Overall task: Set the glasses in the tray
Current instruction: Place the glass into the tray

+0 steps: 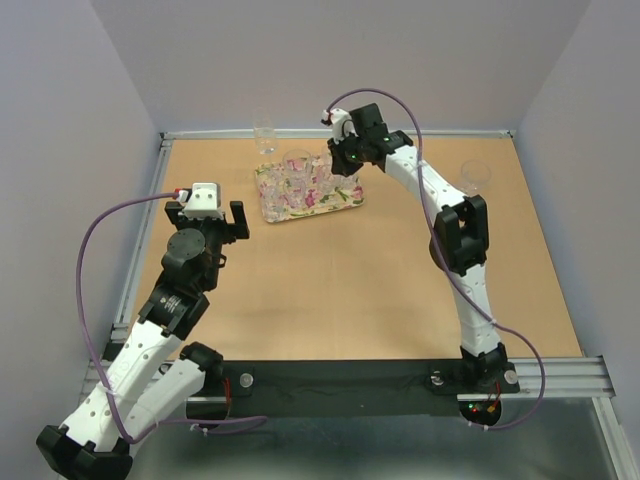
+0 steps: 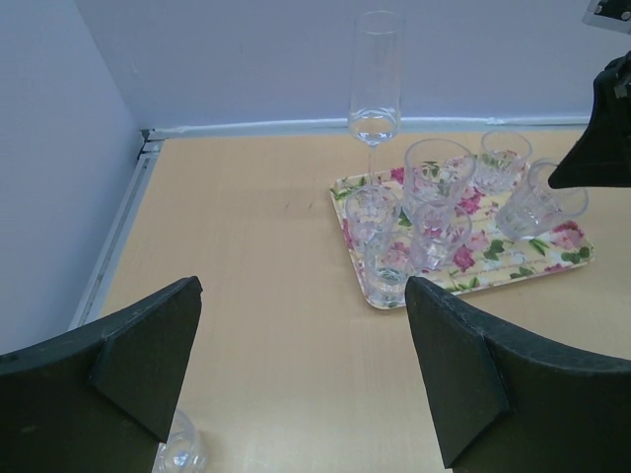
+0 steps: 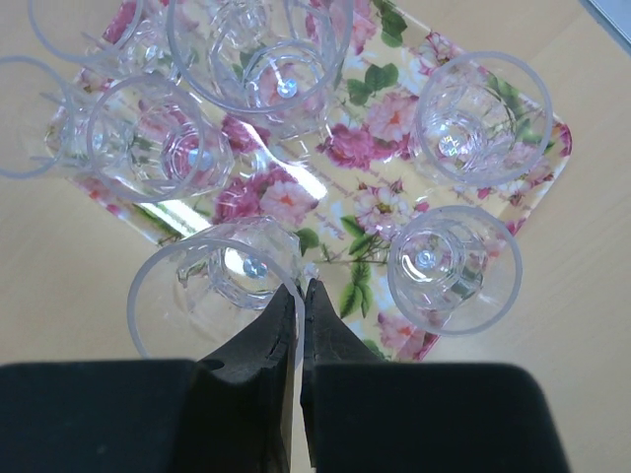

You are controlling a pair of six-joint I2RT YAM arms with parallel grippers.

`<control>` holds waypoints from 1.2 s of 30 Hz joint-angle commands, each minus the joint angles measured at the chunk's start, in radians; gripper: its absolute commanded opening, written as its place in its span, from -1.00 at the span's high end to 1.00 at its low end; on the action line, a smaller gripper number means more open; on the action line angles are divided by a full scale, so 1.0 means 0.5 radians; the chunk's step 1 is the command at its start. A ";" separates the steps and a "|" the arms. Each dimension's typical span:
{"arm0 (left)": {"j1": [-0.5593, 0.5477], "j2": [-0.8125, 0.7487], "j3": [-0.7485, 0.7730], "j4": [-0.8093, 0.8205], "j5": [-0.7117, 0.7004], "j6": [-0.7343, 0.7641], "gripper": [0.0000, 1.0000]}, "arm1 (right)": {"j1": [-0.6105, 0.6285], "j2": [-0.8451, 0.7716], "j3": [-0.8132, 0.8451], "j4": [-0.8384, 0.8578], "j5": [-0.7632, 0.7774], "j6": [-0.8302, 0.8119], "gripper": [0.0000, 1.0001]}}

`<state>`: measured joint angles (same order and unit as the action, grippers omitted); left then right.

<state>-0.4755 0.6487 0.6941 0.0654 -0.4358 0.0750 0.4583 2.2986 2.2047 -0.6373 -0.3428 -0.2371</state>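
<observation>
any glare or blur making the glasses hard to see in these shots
Right wrist view: white glare patches on the tray, overlapping rims of the glasses hard to separate; left wrist view: even light, glasses fairly crisp, the left claw dark and soft; top external view: glasses tiny, nearly lost against the floral pattern.

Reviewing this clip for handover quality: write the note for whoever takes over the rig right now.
Left gripper: open, empty, hovers left of the tray.
Right gripper: shut on the rim of a tilted tumbler at the tray's edge.
Done: several tumblers stand on the tray.
Left: set down the tilted tumbler. Off the tray are the near tumbler beneath the left gripper, the right-side tumbler on the table, and the tall flute behind the tray.
</observation>
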 commanded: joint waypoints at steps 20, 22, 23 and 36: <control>0.015 -0.009 -0.023 0.121 -0.027 0.028 -0.92 | 0.108 0.302 0.300 0.412 0.422 0.287 0.99; 0.018 -0.012 -0.023 0.121 -0.027 0.028 -0.92 | 0.108 0.318 0.303 0.428 0.425 0.275 0.99; 0.018 -0.012 -0.020 0.121 -0.030 0.028 -0.92 | 0.108 0.321 0.303 0.431 0.422 0.269 0.99; 0.015 -0.018 -0.020 0.118 -0.030 0.028 -0.92 | 0.126 0.345 0.291 0.465 0.422 0.207 0.48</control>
<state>-0.4736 0.6514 0.6941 0.0708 -0.4362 0.0776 0.5064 2.4691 2.2902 -0.4767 -0.1375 -0.1165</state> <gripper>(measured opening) 0.957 0.245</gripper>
